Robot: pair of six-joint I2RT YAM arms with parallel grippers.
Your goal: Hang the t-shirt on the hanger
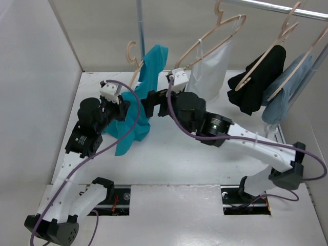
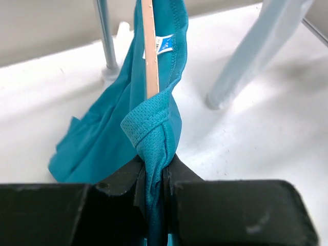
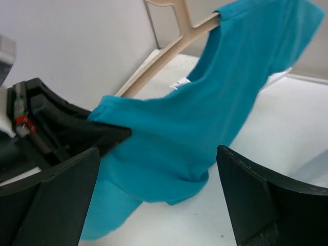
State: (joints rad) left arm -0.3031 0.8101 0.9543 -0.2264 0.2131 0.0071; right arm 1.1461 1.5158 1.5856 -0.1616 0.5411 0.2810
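The teal t-shirt [image 1: 134, 120] hangs with one shoulder over a wooden hanger [image 1: 134, 64] and hangs down above the table. My left gripper [image 1: 126, 108] is shut on the bunched collar of the t-shirt [image 2: 152, 133], just below the hanger's arm [image 2: 149, 56]. My right gripper [image 1: 147, 105] is open and empty, just right of the cloth. In the right wrist view its gripper [image 3: 159, 202] stands with jaws wide apart facing the draped t-shirt [image 3: 215, 102] and the hanger [image 3: 169, 48]. The left gripper's black fingers [image 3: 66, 130] show at the left there.
A rail [image 1: 277, 7] at the back carries a white garment [image 1: 210, 72], a black garment [image 1: 259, 82] and a light-blue garment [image 1: 287, 97] on hangers. The rack's pole [image 1: 140, 20] stands behind the t-shirt. A wall [image 1: 31, 102] bounds the left side.
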